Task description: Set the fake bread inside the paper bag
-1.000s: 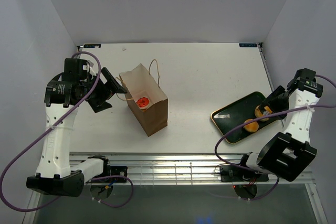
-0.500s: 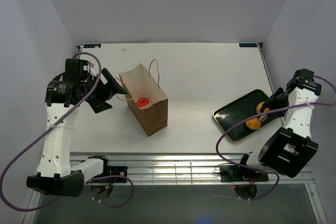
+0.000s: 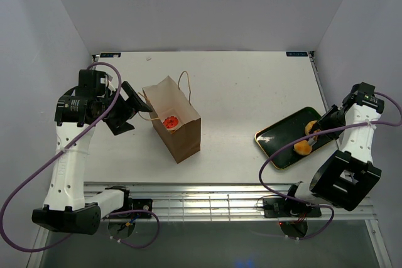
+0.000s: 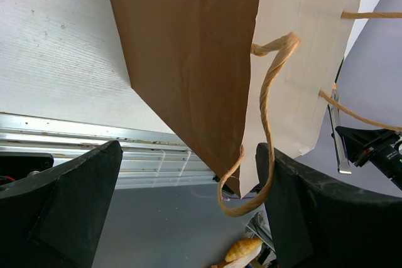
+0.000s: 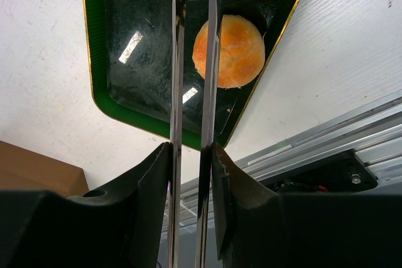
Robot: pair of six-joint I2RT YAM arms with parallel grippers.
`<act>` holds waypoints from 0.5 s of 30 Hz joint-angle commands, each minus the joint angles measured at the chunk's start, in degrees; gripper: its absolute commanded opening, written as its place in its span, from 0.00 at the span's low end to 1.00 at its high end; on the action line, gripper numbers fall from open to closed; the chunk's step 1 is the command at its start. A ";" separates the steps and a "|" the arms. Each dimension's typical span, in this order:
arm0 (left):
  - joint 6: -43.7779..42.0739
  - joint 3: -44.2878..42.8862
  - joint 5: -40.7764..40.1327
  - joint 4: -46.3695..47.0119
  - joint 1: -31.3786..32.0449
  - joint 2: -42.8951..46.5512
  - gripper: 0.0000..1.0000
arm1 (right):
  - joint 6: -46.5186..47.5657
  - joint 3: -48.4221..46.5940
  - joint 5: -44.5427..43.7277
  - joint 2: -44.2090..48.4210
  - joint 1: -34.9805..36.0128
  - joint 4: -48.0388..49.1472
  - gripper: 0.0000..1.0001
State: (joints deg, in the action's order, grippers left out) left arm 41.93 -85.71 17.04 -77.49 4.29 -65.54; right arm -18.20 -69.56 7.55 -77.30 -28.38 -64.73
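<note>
The brown paper bag (image 3: 178,131) stands open at left centre, with the red-frosted donut (image 3: 169,121) inside. My left gripper (image 3: 130,106) is open beside the bag's left side. In the left wrist view the bag (image 4: 188,61) fills the gap, and its cord handle (image 4: 267,117) hangs against the right finger (image 4: 326,218). A golden twisted roll (image 4: 245,249) shows at that view's bottom edge. My right gripper (image 3: 331,117) is shut on metal tongs (image 5: 193,61) over the green tray (image 3: 279,137). Two round buns (image 3: 303,147) (image 3: 312,128) lie on the tray; one bun (image 5: 227,51) sits just right of the tong blades.
The tray (image 5: 94,42) lies near the table's right front corner, close to the metal rail (image 3: 213,202) along the near edge. White walls close in the table on three sides.
My right gripper with the tongs has barely moved, and the tray and buns have shifted slightly. The left arm and bag have not moved.
</note>
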 commanded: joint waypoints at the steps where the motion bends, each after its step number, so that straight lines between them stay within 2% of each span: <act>1: 0.43 -0.95 -0.78 1.29 0.10 0.15 0.98 | -0.96 -2.25 2.47 -0.05 -0.01 -1.80 0.08; 15: 2.54 -0.69 -0.60 1.47 0.10 -0.03 0.98 | -1.23 -6.03 3.70 1.01 -0.09 -3.83 0.08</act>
State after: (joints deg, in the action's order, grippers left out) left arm 43.66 -85.76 16.91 -76.95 4.29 -65.91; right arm -19.11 -73.47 9.78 -77.34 -28.38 -67.55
